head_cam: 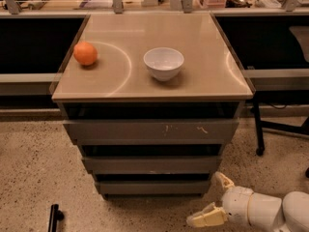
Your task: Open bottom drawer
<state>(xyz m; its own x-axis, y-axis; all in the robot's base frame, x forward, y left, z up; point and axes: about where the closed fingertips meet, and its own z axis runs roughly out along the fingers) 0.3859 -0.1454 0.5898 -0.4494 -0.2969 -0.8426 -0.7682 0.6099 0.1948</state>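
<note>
Tool: the tool (213,200) is low in the bottom right corner, just above the floor. Its two pale fingers are spread wide with nothing between them.
Bottom drawer: the bottom drawer (152,187) is the lowest of three grey fronts, a plain narrow strip close to the floor. A dark gap separates it from the middle drawer (152,164).
Tool to drawer edge: the upper fingertip (223,180) is just beside the right end of the bottom drawer's front; I cannot tell whether they touch.
Top drawer: the top drawer (150,130) is the widest front, with pale scratches right of centre.
Counter: the counter (207,76) overhangs the drawers on both sides. It carries an orange (85,53) near its left edge and a white bowl (164,63) near the middle, well apart.
Floor room: speckled floor (34,178) lies open before the cabinet. A black object (54,217) lies at the lower left.
Right side: a black leg with a caster (259,138) stands near the cabinet's right flank, above the tool.
</note>
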